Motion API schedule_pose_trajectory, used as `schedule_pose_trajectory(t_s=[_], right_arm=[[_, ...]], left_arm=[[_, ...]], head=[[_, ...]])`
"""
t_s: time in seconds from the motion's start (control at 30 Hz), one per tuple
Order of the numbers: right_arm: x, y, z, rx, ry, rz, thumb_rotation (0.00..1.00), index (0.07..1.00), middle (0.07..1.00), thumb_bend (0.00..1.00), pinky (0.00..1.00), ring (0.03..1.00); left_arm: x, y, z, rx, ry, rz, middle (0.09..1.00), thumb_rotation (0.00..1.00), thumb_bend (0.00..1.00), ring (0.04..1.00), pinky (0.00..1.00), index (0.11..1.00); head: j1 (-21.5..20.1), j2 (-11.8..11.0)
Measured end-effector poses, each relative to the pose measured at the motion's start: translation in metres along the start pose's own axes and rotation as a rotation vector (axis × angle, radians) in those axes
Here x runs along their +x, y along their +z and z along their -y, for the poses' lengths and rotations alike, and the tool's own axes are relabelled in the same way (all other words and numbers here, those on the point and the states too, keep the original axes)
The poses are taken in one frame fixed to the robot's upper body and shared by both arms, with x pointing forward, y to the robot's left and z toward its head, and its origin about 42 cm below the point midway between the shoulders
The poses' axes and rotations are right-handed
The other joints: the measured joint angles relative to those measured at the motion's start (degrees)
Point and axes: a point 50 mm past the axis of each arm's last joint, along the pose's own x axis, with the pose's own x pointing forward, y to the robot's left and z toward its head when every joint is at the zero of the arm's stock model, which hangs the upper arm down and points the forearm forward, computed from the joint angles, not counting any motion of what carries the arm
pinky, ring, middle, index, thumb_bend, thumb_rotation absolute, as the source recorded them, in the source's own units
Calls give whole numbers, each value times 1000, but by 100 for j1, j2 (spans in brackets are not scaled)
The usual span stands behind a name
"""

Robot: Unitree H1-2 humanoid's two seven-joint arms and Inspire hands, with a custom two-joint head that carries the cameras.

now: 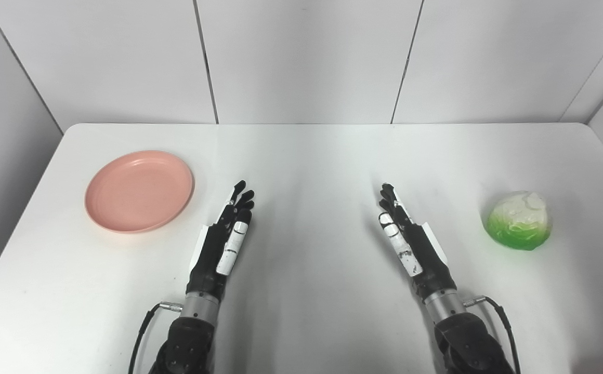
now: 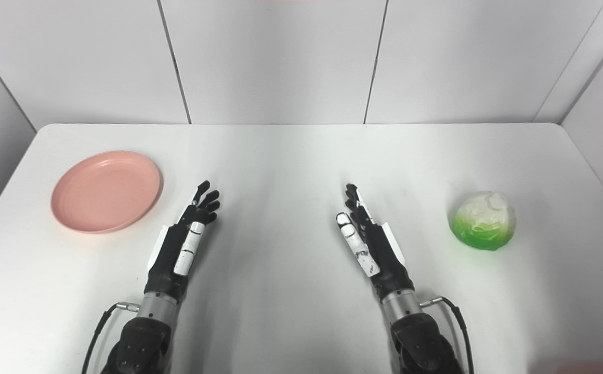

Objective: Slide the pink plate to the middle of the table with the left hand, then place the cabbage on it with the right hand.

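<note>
A round pink plate (image 1: 139, 190) lies flat on the left part of the white table (image 1: 312, 156), with nothing on it. A green and white cabbage (image 1: 518, 220) rests on the table at the right. My left hand (image 1: 225, 234) stands edge-on just right of the plate, fingers straight and holding nothing, apart from the plate's rim. My right hand (image 1: 408, 236) mirrors it left of the cabbage, open too, with a wide gap to the cabbage. Both hands sit near the table's centre line.
White wall panels (image 1: 301, 57) rise behind the table's far edge. The table's left and right edges slope inward toward the back. Thin cables loop out beside both wrists near the bottom of the picture.
</note>
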Motion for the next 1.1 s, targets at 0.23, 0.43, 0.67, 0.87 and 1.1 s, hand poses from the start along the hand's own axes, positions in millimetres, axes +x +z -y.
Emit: schedule_pose_trajectory(t_s=[0.23, 0.43, 0.67, 0.87, 1.1], right_arm=[[0, 0, 0, 1, 0, 2, 1000, 999, 1000, 314, 983, 989], [0, -1, 0, -2, -2, 13, 1000, 997, 1000, 308, 980, 987], [0, -3, 0, 1, -5, 15, 1000, 998, 1000, 312, 981, 986], [0, -1, 0, 0, -3, 21, 1000, 993, 997, 298, 972, 981], [-1, -2, 5, 27, -2, 20, 1000, 1000, 1000, 252, 1000, 1000]], left_arm=[[0, 0, 0, -11, -5, 0, 924, 1000, 737, 913, 903, 935], [0, 0, 0, 2, -2, -1, 921, 1000, 730, 906, 900, 935], [0, 0, 0, -1, -8, -2, 932, 1000, 720, 919, 916, 943], [0, 0, 0, 0, -1, -1, 924, 1000, 724, 913, 898, 936], [6, 0, 5, -6, -14, 4, 950, 1000, 745, 953, 958, 960]], head=[[0, -9], [9, -9], [9, -9], [288, -79], [949, -237]])
